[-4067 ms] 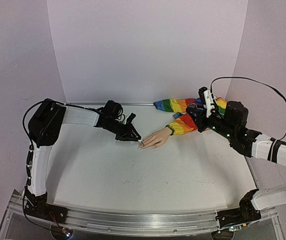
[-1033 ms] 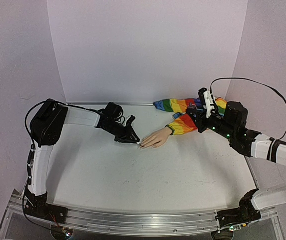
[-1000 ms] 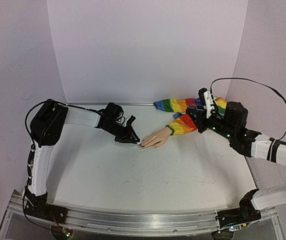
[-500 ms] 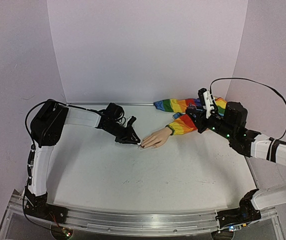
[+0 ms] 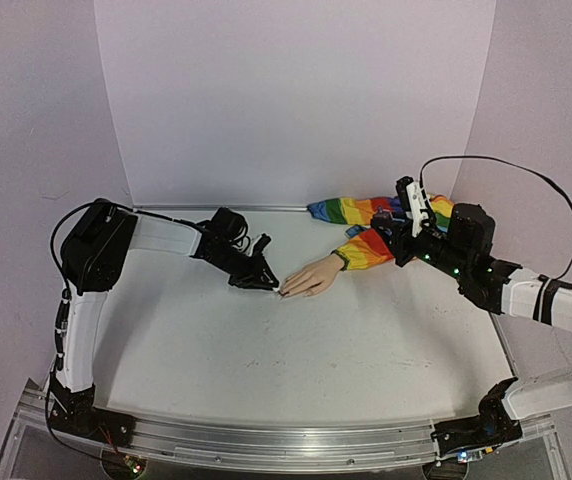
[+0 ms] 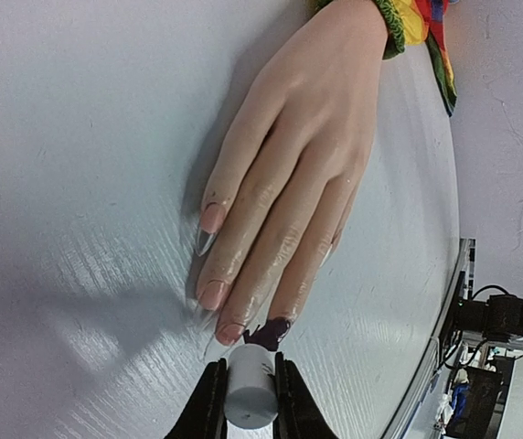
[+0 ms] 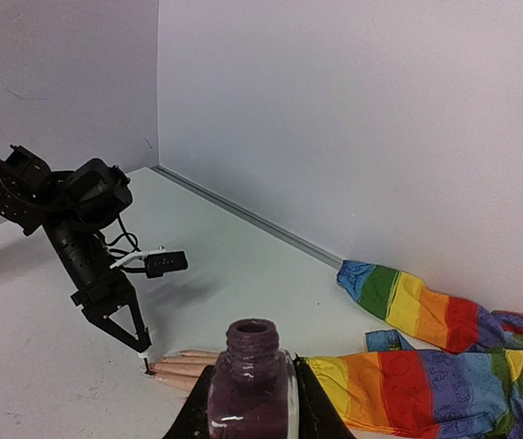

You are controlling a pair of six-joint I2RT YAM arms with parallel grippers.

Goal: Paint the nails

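Note:
The pale peach mannequin hand (image 5: 311, 277) lies palm down mid-table, its rainbow-striped sleeve (image 5: 371, 235) running back right. In the left wrist view its nails (image 6: 214, 294) point toward me; one fingertip (image 6: 274, 327) is dark purple with polish. My left gripper (image 6: 248, 402) is shut on a white brush cap (image 6: 249, 391), whose dark brush tip touches that purple nail. My right gripper (image 7: 248, 416) is shut on the open purple polish bottle (image 7: 251, 384) and holds it over the sleeve (image 7: 399, 384), behind the hand.
White walls close in the back and both sides. A metal rail (image 5: 266, 440) runs along the table's near edge. A black cable (image 5: 506, 170) loops over the right arm.
My left gripper has shifted slightly along the fingertips, keeping the brush at the nails. The right arm and bottle have not moved.

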